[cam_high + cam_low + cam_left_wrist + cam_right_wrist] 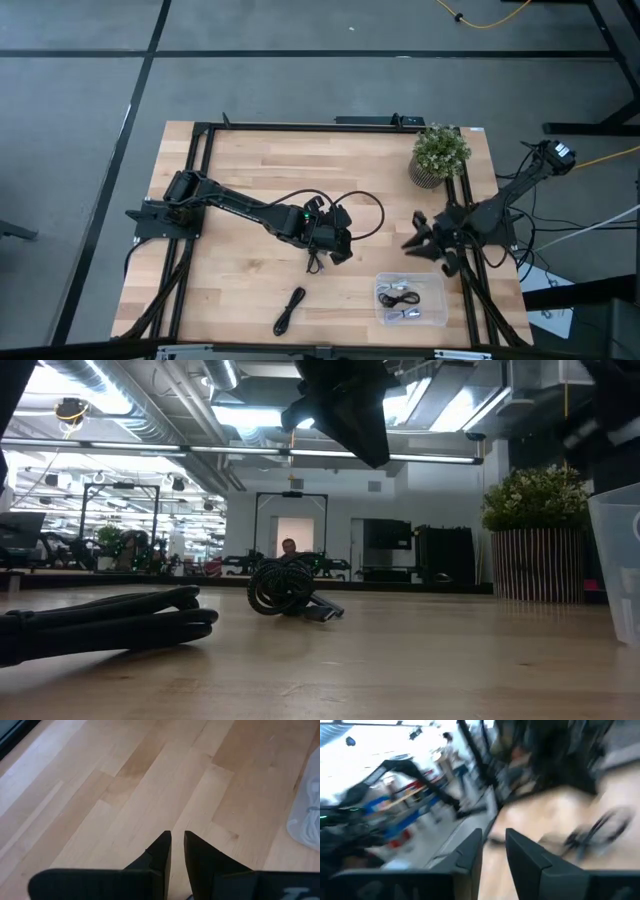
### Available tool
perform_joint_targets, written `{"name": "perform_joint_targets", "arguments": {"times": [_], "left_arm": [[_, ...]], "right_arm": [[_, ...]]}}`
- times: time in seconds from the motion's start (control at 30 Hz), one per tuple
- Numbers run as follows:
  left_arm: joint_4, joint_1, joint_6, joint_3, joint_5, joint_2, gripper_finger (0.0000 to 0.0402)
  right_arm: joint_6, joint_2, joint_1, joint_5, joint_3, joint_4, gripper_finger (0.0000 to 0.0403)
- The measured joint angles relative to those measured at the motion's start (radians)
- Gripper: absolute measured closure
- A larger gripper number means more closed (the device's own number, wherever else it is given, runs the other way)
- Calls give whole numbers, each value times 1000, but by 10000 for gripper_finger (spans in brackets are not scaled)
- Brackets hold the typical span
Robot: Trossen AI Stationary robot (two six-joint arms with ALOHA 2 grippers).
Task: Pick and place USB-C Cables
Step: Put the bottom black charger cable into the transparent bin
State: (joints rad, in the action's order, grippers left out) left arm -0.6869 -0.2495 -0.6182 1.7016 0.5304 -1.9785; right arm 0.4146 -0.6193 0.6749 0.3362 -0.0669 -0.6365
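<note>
Two black USB-C cables lie on the wooden table. A small coil point(315, 262) point(285, 588) rests just under my left gripper. A longer bundle point(290, 310) point(100, 622) lies nearer the near edge. Three more cables, one black point(398, 295) and two pale point(405, 315), sit in a clear container point(440, 285) point(305, 815). My left gripper point(342, 252) point(177, 840) hangs above the coil with its fingers together and nothing between them. My right gripper point(418, 240) point(494, 837) hovers just beyond the container, toward the table's far side; its fingers are close together and hold nothing.
A potted plant point(440, 155) point(535, 535) stands at the far right of the table. Black frame rails point(200, 200) run along the table's left, right and far sides. Bare wood lies between the coil and the container. A loop of arm wiring point(350, 200) hangs by the left wrist.
</note>
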Motion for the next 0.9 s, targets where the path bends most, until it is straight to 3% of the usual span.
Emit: {"name": "perform_joint_targets", "arguments": {"times": [0.13,0.27,0.73,0.9], "left_arm": [[0,0,0,0,0,0,357],[1,0,0,0,0,0,357],[38,-2,-22,0,-28,0,357],[35,-14,-71,0,-169,0,357]], "right_arm": [[-205,0,-15,130,0,-112,313],[-255,0,-18,167,0,-135,313],[-209,-1,-18,168,0,-71,313],[-153,-1,-18,168,0,-45,313]]}}
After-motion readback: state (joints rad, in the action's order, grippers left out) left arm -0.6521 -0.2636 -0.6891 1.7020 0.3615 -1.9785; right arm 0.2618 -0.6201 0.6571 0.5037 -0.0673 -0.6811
